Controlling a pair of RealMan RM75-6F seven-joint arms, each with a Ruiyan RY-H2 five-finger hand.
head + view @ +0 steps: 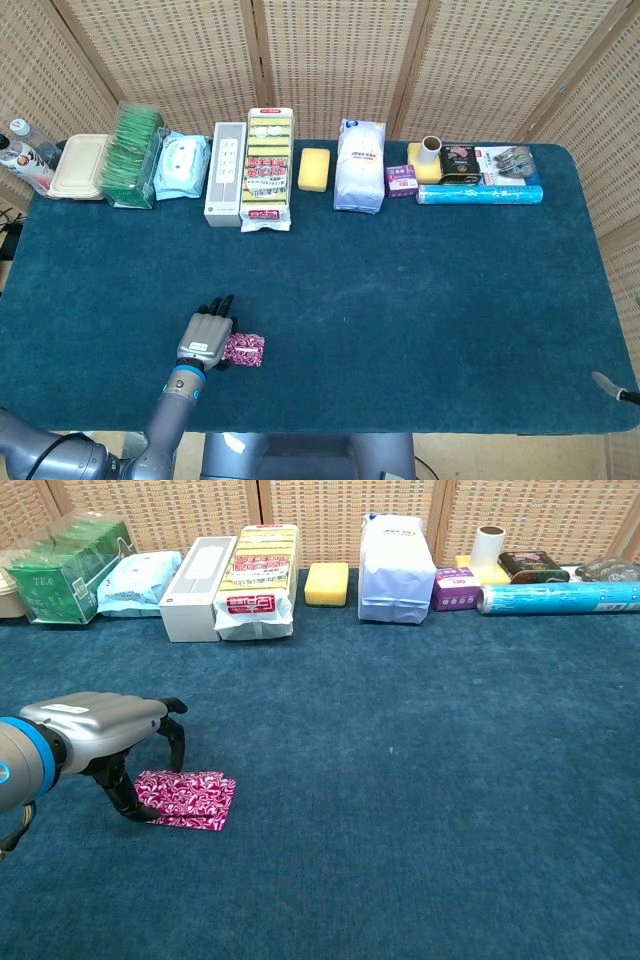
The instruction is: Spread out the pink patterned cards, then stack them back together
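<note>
Touching glossy pink patterned cards (187,797) on napped cloth: left hand (100,738)

Behind: tall folding screens of perforated tan wicker panels (330,60) in wooden frames. In front: rectangular table under deep blue carpet-like cloth (420,280), evenly lit. Below its near edge, pale floor (450,455).
</note>
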